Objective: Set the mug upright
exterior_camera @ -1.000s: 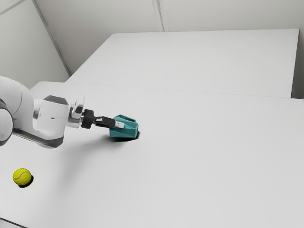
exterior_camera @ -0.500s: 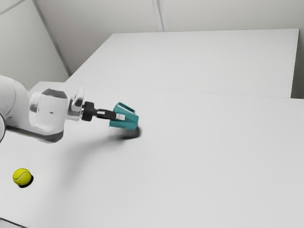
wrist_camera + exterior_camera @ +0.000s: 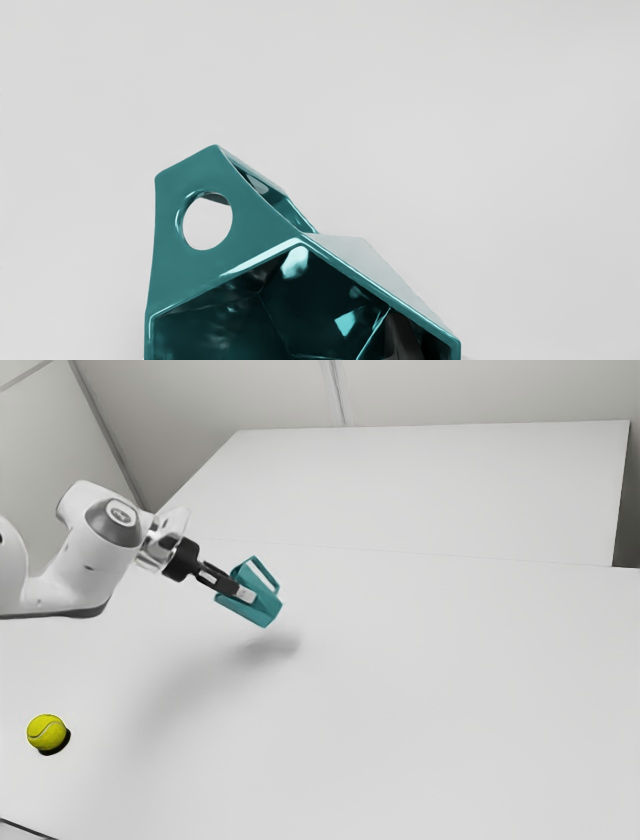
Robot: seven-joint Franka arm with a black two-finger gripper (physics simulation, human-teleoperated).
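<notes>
The mug [image 3: 262, 610] is teal, glossy and faceted, with flat sides meeting at crisp edges. It is tilted in the air above the table [image 3: 420, 710], neither upright nor touching it: the open mouth [image 3: 320, 300] faces back toward the arm, and the base slants down toward the exterior view's right. The handle [image 3: 265, 574] is angular, on the mug's upper side; near the rim it broadens into a flat face pierced by a round hole. The inside is darker teal, with bright reflections on its facets.

The hand [image 3: 246, 594] is grasping the mug by its wall, one dark finger [image 3: 402, 340] reaching inside the mouth, a pale-tipped one against the outside. The white arm [image 3: 85, 575] comes in from the exterior view's left and slopes down to it. A soft shadow [image 3: 268, 649] lies on the white table below the mug.

A yellow-green tennis ball [image 3: 47, 732] rests on the table at the near left, well apart from the mug. On the far side is a large white slab [image 3: 420, 490], with pale walls [image 3: 210, 390] behind.
</notes>
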